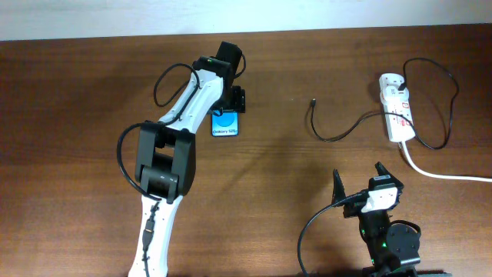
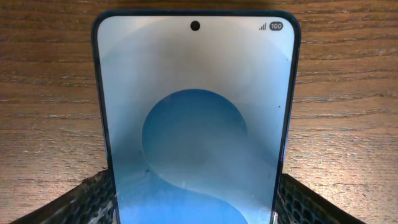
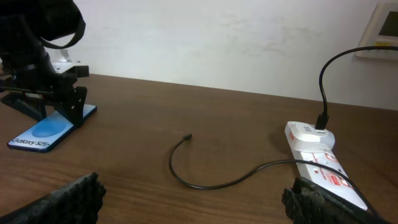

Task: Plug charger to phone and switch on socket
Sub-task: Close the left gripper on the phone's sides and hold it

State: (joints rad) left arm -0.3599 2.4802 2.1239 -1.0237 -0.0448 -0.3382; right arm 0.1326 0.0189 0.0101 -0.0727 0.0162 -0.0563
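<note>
1. Looking at a dark brown wood-grain table (image 1: 292, 46); a plain pale wall (image 3: 217, 37) sits behind its far edge.
2. phone (image 1: 225, 125) lies screen-up, left of centre, on the far half.
3. left gripper (image 1: 229, 106) is at the phone's far end, fingers (image 2: 87, 199) closed on both long edges.
4. right gripper (image 1: 358, 178) is at the near right, fingers spread wide, empty.
5. socket (image 1: 396, 108) is at the far right. charger (image 1: 332, 137) is plugged into its far end, with the tip loose on the wood between phone and socket.
6. white cord (image 1: 446, 175) runs off the right edge.

even soft light, faint shadows; phone (image 2: 196, 118) screen glows; all views sharp.
</note>
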